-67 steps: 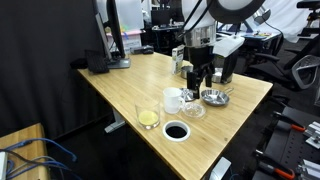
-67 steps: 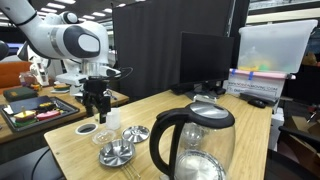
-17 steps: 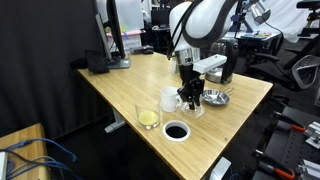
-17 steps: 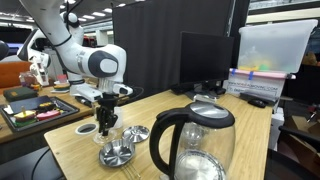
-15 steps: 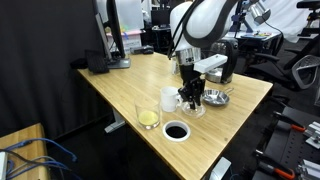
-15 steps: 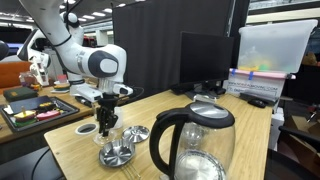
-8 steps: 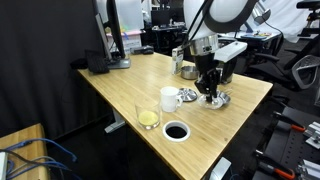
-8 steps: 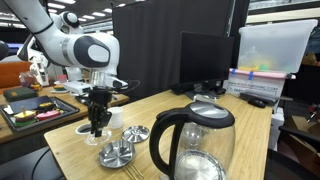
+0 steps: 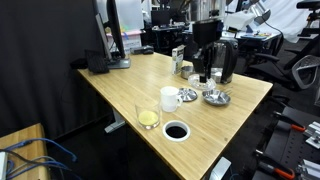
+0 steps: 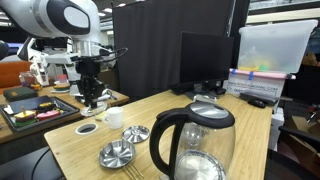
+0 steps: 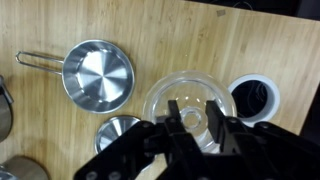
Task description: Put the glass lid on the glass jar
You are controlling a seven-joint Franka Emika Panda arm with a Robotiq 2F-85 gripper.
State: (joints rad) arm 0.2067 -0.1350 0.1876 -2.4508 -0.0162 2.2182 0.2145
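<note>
A pale wooden table stands in a crowded lab. A black curtain hangs along its left side and a dark monitor stands on a far corner. On the near left part of the top is the glass jar, open and yellowish at the bottom. A white ring lies just right of it and a little nearer. A white mug stands just beyond the jar, to the right. Further right lies a shiny metal saucepan, and a dark kettle stands at the far right.

The arm comes down over the right half of the table. Its gripper points straight down and hangs clear of the surface, near the white mug and well apart from the jar. In the wrist view the fingers appear clamped on the raised centre of the glass lid, which sits flat under the gripper and off the table. In that view the saucepan and a small metal bowl lie to the left of the lid, and the white ring lies to its right.
</note>
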